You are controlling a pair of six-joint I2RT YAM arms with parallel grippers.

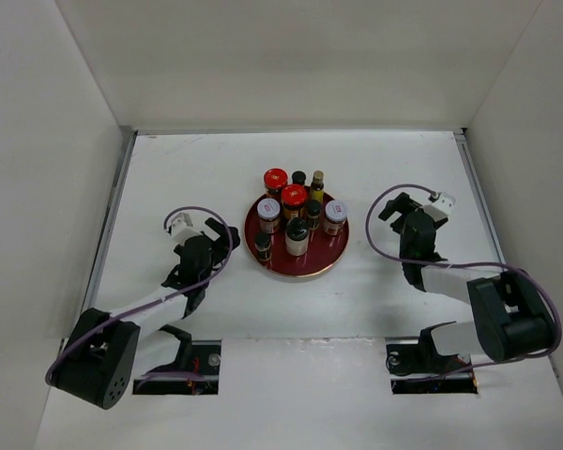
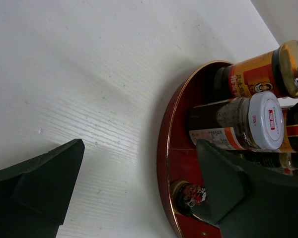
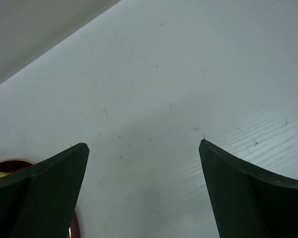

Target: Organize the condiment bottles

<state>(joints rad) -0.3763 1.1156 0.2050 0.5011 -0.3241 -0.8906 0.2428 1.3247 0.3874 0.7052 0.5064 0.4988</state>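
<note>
LEFT TO RIGHT: My left fingers (image 1: 227, 234), blunt black wedges, stand apart over the white, wood-grained bench (image 1: 169, 178), just beside the gold-edged rim of the round, glossy dark-red tray (image 1: 305, 273). The condiment bottles (image 1: 297, 234) cluster upright at the tray. Two red-capped jars (image 1: 294, 195) are toward the back, a white-lidded jar (image 1: 268, 210) stands at each side, and a slim amber bottle (image 1: 317, 183) is at the rear. My right fingers (image 1: 390, 208), matching wedges, are spread wide above the bench, apart from the tray.
</note>
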